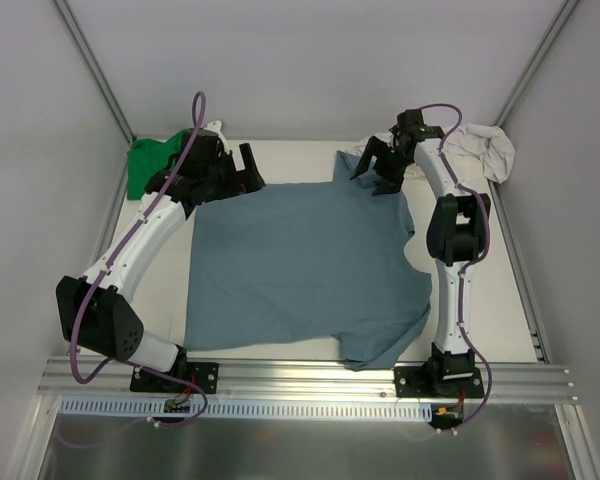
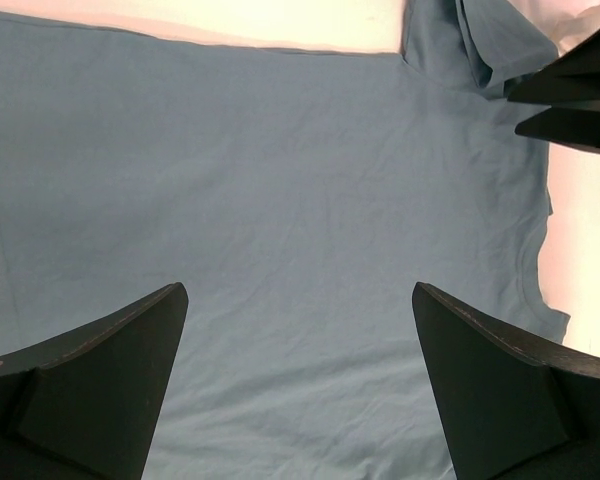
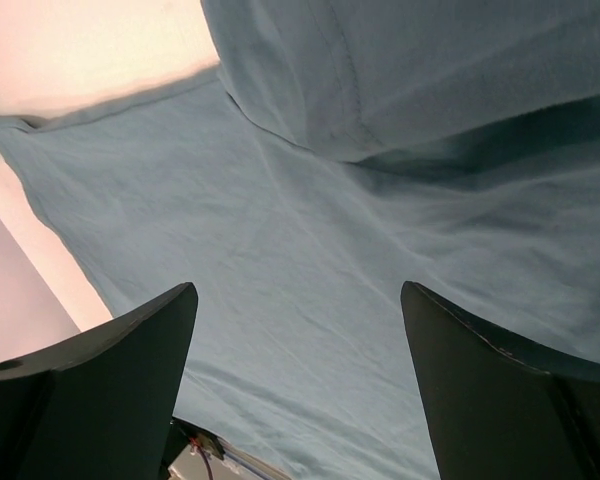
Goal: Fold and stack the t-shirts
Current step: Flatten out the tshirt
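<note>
1. Slate-blue t-shirt (image 1: 300,265) lies spread flat across the middle of the bench (image 1: 505,290). Its collar points toward the right arm and its hem toward the left arm.
2. Green t-shirt (image 1: 148,165) sits bunched in the far left corner, partly hidden behind the left arm.
3. Cream t-shirt (image 1: 482,150) lies crumpled in the far right corner.
4. Left hand (image 1: 242,170) is over the far hem corner of the blue shirt. Its fingers are spread wide with nothing between them. It does not touch the cloth.
5. Right hand (image 1: 378,168) is over the far sleeve, which lies doubled on itself. Its fingers are apart and it holds nothing.
</note>
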`<state>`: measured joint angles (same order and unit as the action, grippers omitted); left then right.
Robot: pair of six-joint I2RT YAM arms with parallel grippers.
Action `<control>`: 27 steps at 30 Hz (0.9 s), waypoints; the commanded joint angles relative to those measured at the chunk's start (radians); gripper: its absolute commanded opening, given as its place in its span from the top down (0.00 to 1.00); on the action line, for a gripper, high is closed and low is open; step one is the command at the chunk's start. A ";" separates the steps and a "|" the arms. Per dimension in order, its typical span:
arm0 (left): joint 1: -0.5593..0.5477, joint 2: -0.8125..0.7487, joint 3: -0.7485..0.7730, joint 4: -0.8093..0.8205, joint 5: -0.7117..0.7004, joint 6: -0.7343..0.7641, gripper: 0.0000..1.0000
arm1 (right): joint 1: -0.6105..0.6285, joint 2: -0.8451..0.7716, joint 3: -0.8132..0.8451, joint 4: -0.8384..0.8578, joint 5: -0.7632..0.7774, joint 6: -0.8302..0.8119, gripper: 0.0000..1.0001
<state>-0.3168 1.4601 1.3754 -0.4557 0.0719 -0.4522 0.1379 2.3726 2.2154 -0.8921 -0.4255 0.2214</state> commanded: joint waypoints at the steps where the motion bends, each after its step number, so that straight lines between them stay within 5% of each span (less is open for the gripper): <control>1: 0.005 -0.001 0.011 -0.009 0.034 0.035 0.01 | 0.000 -0.029 0.032 0.059 -0.029 0.058 0.12; 8: 0.005 -0.003 0.001 0.035 0.051 0.050 0.01 | 0.000 -0.092 -0.124 0.243 0.056 0.079 0.13; 20: 0.005 -0.026 -0.006 0.068 0.066 0.096 0.01 | 0.012 -0.067 -0.106 0.358 0.115 0.069 0.13; 27: 0.005 -0.021 -0.019 0.081 0.071 0.089 0.01 | 0.020 0.014 0.075 0.248 0.154 0.009 0.13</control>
<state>-0.3168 1.4677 1.3655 -0.4133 0.1184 -0.3775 0.1513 2.3783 2.2005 -0.6193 -0.3042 0.2649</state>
